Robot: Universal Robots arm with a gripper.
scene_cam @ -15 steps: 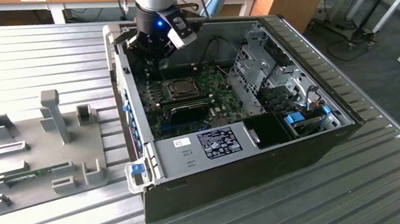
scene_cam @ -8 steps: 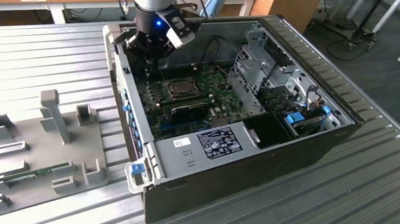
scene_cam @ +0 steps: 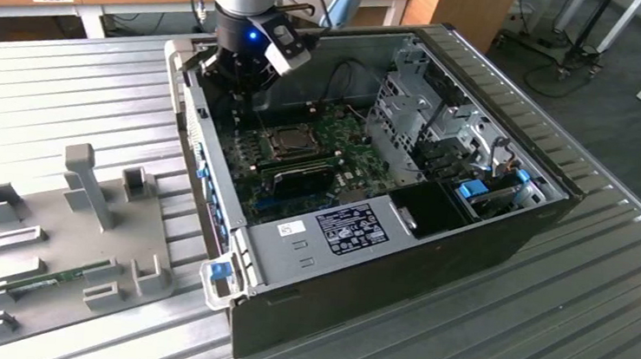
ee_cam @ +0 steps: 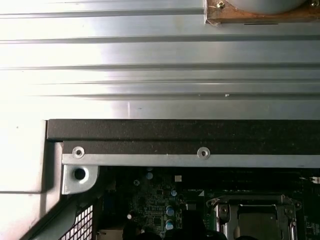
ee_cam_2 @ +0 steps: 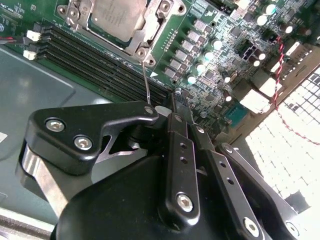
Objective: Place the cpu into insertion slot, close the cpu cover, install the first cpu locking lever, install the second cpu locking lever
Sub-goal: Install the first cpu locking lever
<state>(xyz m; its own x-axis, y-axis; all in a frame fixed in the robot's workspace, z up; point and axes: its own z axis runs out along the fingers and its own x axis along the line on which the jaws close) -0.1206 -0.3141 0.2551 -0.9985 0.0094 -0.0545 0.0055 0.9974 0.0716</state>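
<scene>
The cpu lies flat in the insertion slot on the green motherboard. The silvery cpu cover is folded down around it, and its frame also appears in the first wrist view. A thin wire locking lever rises from the socket's corner up to my gripper. The black fingers are closed together on the lever's free end. In the exterior view the gripper hangs inside the open case, at the far corner on the exterior view's left, a little beyond the socket.
Long black memory slots run beside the socket. The case wall and a metal drive cage close in the board. A grey fixture plate with upright posts lies on the ribbed metal table at the exterior view's left.
</scene>
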